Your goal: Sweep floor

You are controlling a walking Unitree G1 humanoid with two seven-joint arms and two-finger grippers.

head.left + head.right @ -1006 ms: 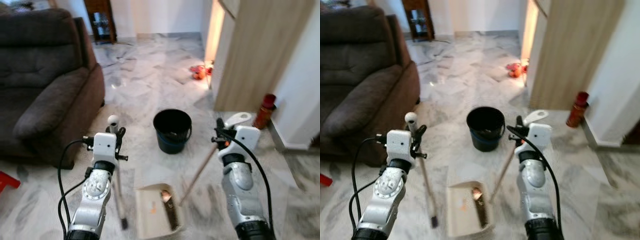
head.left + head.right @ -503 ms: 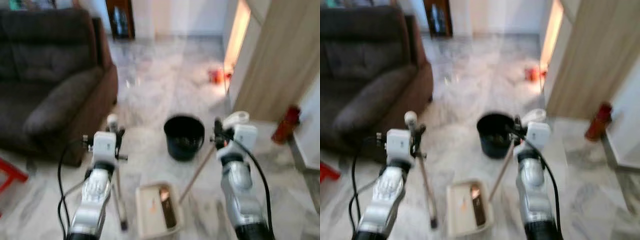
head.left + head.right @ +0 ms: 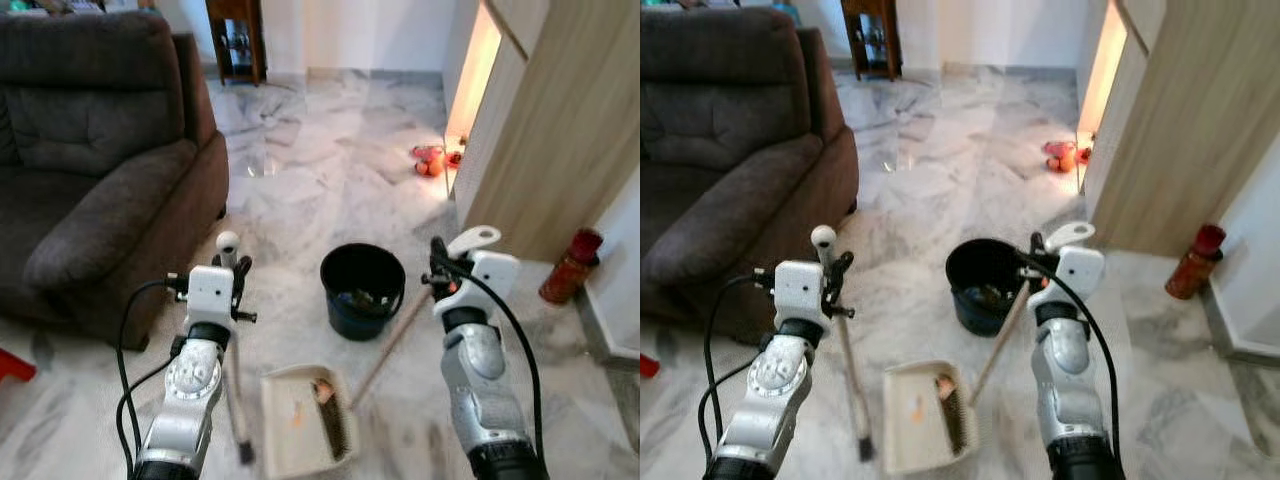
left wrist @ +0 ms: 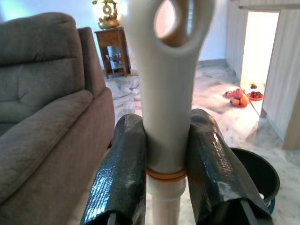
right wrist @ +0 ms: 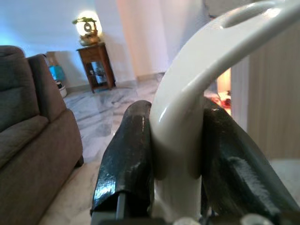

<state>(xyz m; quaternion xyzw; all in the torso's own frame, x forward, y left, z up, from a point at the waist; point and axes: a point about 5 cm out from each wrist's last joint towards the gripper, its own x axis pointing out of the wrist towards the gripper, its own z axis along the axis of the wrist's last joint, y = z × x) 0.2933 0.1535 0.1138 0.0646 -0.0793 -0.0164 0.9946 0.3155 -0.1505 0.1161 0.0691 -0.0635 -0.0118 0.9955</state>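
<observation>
The sweeping looks nearly done: litter already lies in the dustpan [image 3: 305,432] on the marble floor [image 3: 320,180], just short of the black bucket [image 3: 362,288]. The left hand [image 4: 161,173] is clamped on the white handle of a stick [image 3: 845,370] that stands almost upright. The right hand [image 5: 176,154] grips the dustpan's long handle, which slants down to the pan's edge. Next probably comes emptying the pan into the bucket, which means lifting it level.
</observation>
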